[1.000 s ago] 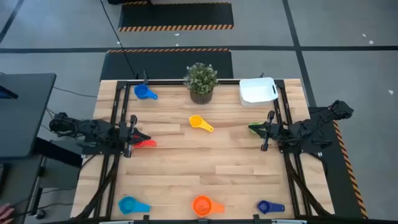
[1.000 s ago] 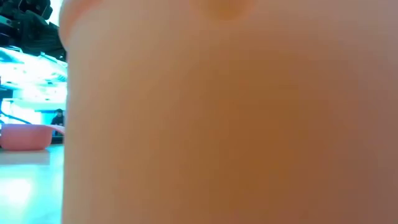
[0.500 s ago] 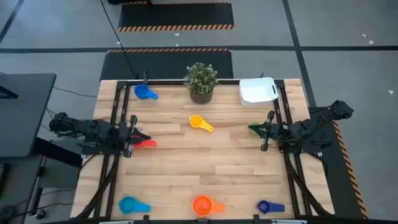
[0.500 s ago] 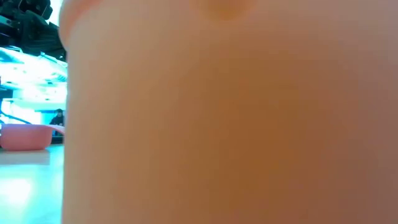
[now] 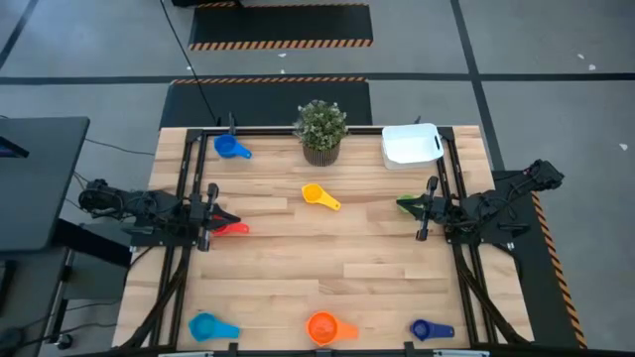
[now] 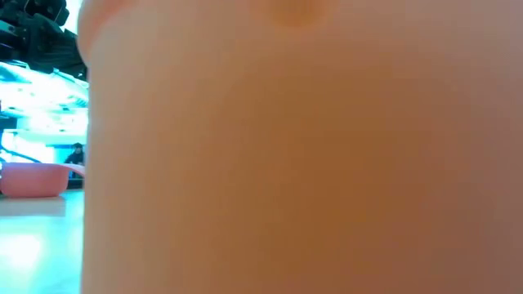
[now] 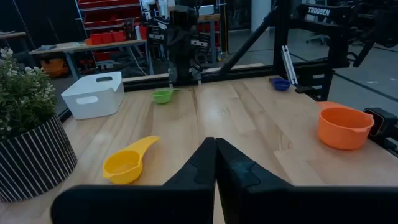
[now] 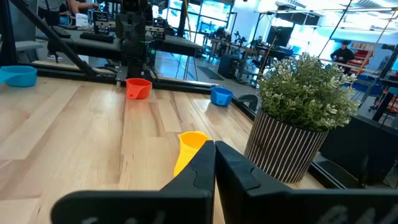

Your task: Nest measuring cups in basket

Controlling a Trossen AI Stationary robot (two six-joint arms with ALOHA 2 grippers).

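Both arms are waiting at opposite edges of the wooden counter (image 5: 327, 268), and neither is grasping anything. The left gripper (image 5: 226, 219) is sitting at the left edge with its fingers clenched together and empty, the red cup (image 5: 235, 228) lying just beside its tip. The right gripper (image 5: 409, 205) is resting at the right edge, likewise clenched and empty, with the green cup (image 5: 405, 204) right at its tip. The white basket (image 5: 411, 145) is standing at the far right corner of the counter, with no cup inside it. A potted plant (image 5: 320, 130) is standing at the middle of the far edge, and the blue cup (image 5: 231, 148) is lying toward the far left. The yellow cup (image 5: 319, 196) is lying near the centre, in front of the plant. Along the near edge, the light blue cup (image 5: 207, 326), the orange cup (image 5: 323, 326) and the dark blue cup (image 5: 427, 330) are lying well apart from one another. The orange cup is filling nearly the whole low view.
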